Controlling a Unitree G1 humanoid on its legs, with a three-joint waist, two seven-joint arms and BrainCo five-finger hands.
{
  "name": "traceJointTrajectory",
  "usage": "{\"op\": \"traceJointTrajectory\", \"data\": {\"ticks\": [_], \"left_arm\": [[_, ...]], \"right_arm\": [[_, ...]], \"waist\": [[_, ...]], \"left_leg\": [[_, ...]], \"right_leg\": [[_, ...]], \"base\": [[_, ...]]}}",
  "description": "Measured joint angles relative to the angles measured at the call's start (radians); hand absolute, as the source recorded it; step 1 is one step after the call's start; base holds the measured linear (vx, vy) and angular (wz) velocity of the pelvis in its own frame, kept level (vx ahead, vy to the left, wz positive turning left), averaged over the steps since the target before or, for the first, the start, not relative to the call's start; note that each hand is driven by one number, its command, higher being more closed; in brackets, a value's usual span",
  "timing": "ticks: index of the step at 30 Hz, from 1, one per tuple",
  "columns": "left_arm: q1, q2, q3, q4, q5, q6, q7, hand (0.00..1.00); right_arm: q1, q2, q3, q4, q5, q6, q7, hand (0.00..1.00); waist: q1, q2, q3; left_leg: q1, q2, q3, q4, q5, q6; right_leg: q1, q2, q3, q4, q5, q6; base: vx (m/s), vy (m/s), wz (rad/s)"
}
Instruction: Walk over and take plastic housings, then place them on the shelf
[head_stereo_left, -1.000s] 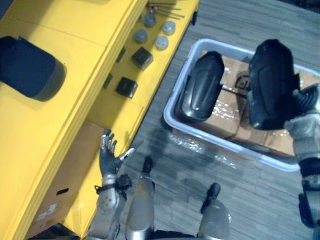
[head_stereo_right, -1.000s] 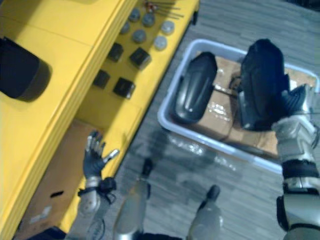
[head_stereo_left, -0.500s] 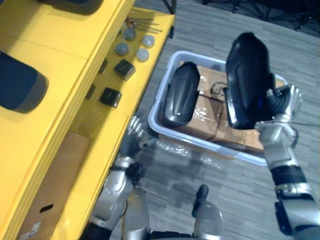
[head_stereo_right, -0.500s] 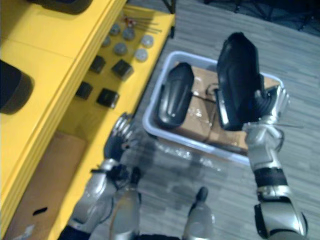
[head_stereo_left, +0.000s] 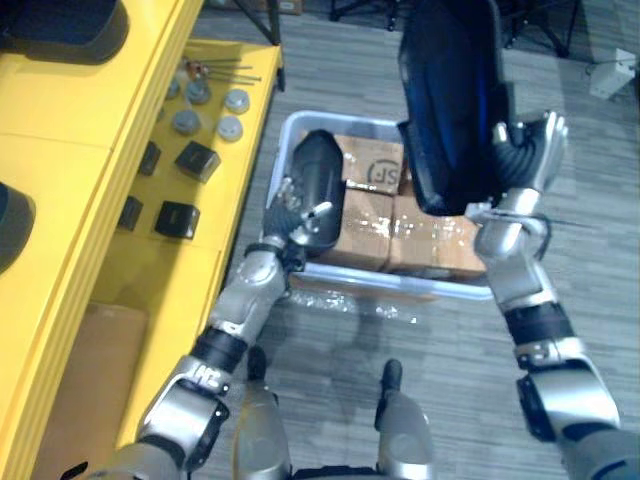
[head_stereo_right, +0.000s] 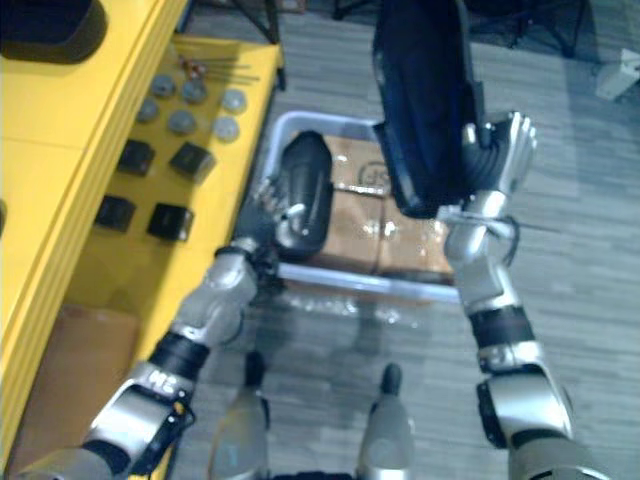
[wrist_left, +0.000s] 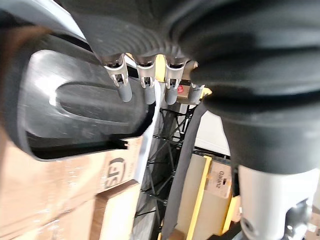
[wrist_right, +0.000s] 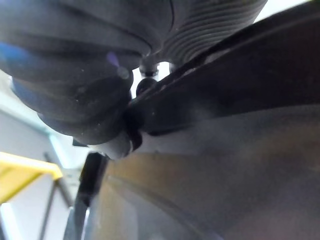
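Two housings are in play, and each carries its own risk. My right hand (head_stereo_left: 525, 165) pinches the raised housing (head_stereo_left: 450, 100) by one lower edge, fingers behind the shell and thumb on the near side, so the large dark shell stands tall above the grip, over the bin (head_stereo_left: 400, 283). Judged from this hold, the load is top-heavy: a quick turn toward the shelf (head_stereo_left: 90, 150) may let it pivot in the pinch, slip out, and drop onto the cardboard boxes (head_stereo_left: 430, 235) or the floor. My left hand (head_stereo_left: 293, 212) is open, fingers extended at the near edge of the second housing (head_stereo_left: 322, 180), which lies in the bin against its left wall; I cannot tell whether the fingertips touch it. The shell looks smooth and rounded, so a shallow closure may skid off, or push the part deeper against the wall instead of lifting it. Reaching low with one arm while the other holds a load high may also disturb my balance. At the shelf, the small black blocks (head_stereo_left: 178, 218) and grey discs (head_stereo_left: 230, 128) occupy the lower level; a careless placement there may scatter them.
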Motion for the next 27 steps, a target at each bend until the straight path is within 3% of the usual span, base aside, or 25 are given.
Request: {"op": "traceJointTrajectory", "data": {"ticks": [7, 17, 27], "left_arm": [[-0.006, 0.001, 0.001, 0.038, -0.001, -0.012, -0.020, 0.00], [0.033, 0.000, -0.020, 0.048, -0.044, -0.039, -0.070, 0.00], [0.124, -0.002, -0.056, 0.048, -0.044, -0.047, -0.102, 0.00]], "right_arm": [[-0.029, 0.039, 0.059, 0.002, -0.084, -0.072, -0.043, 1.00], [-0.008, 0.066, 0.152, 0.016, -0.146, -0.115, -0.048, 1.00], [0.066, 0.113, 0.243, 0.028, -0.165, -0.140, -0.064, 1.00]], "waist": [[0.005, 0.000, 0.000], [0.006, 0.000, 0.000], [0.030, 0.003, -0.002]], "left_leg": [[-0.005, 0.000, -0.001, 0.003, 0.000, 0.001], [-0.001, 0.000, -0.005, 0.025, -0.007, 0.012], [0.018, -0.005, -0.009, 0.022, -0.011, 0.021]], "right_leg": [[-0.006, 0.000, 0.002, 0.006, 0.000, 0.001], [0.010, 0.000, -0.001, 0.010, -0.002, 0.002], [0.033, -0.007, -0.007, 0.018, -0.024, 0.013]], "base": [[0.00, 0.000, 0.00], [0.00, -0.001, 0.01], [-0.01, -0.002, 0.03]]}}
